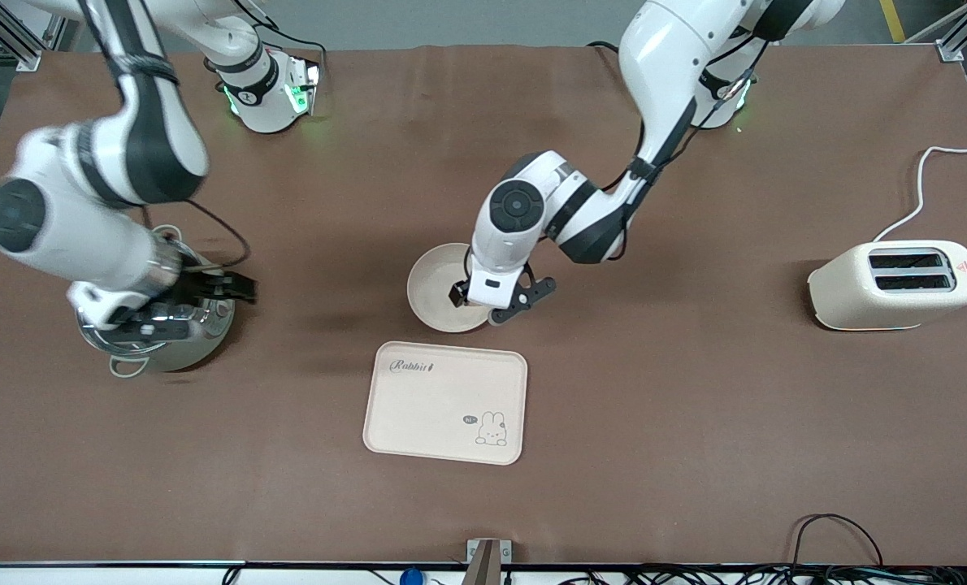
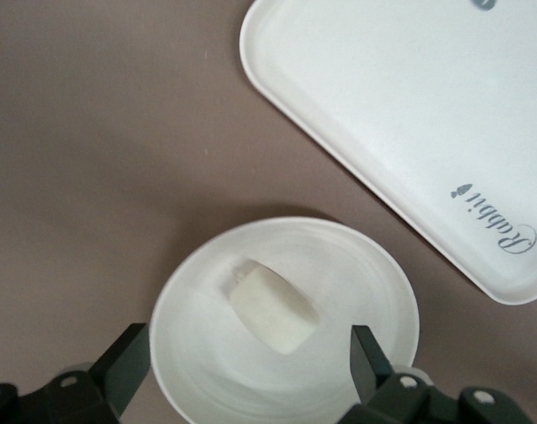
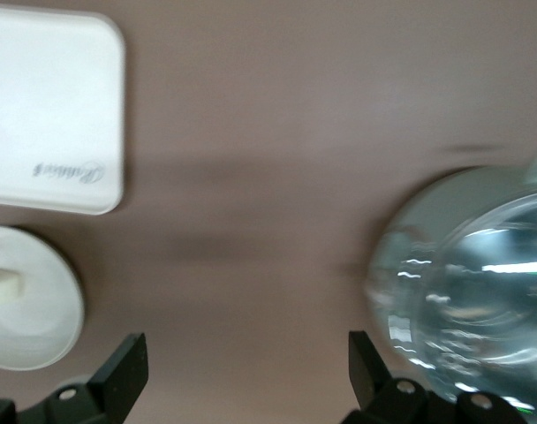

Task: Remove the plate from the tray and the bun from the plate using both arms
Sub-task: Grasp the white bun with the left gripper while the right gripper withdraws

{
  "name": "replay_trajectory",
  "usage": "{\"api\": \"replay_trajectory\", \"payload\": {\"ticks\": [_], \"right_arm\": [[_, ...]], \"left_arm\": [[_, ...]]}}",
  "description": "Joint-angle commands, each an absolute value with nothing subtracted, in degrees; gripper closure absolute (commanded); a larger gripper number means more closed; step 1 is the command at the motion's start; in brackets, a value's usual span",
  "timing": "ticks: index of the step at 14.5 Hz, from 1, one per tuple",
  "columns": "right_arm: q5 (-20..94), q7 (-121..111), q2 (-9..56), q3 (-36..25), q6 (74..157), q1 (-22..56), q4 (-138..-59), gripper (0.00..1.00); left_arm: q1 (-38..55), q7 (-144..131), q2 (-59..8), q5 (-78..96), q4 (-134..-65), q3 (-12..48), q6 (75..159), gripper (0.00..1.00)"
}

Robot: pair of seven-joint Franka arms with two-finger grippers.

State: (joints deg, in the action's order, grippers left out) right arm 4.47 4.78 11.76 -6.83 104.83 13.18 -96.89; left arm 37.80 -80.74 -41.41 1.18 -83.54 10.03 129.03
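Observation:
The round cream plate (image 1: pixel 431 280) lies on the brown table, just farther from the front camera than the rabbit tray. The pale bun (image 2: pixel 275 309) lies in the plate (image 2: pixel 361 274). In the front view my left gripper hides the bun. My left gripper (image 1: pixel 500 305) hangs over the plate, open and empty, its fingers (image 2: pixel 127 362) spread wide well above the bun. My right gripper (image 1: pixel 199 305) is open and empty over the steel pot. The right wrist view also shows the plate (image 3: pixel 39 331) and the bun (image 3: pixel 3 287).
A rectangular cream tray with a rabbit drawing (image 1: pixel 443 402) lies beside the plate, nearer to the front camera. A steel pot with a glass lid (image 1: pixel 166 345) stands toward the right arm's end. A cream toaster (image 1: pixel 894 284) with its cable stands toward the left arm's end.

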Motion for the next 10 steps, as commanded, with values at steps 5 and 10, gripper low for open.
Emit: {"api": "replay_trajectory", "payload": {"ticks": [5, 10], "right_arm": [[2.1, -2.5, 11.1, -7.0, 94.4, 4.6, -81.0, 0.0], [1.4, -1.9, 4.7, -8.1, 84.7, 2.5, -79.7, 0.0]], "left_arm": [[41.8, -105.5, -47.4, -8.5, -82.8, 9.2, 130.7, 0.05], [42.0, -111.7, -49.1, -8.5, -82.7, 9.2, 136.8, 0.07]]}}
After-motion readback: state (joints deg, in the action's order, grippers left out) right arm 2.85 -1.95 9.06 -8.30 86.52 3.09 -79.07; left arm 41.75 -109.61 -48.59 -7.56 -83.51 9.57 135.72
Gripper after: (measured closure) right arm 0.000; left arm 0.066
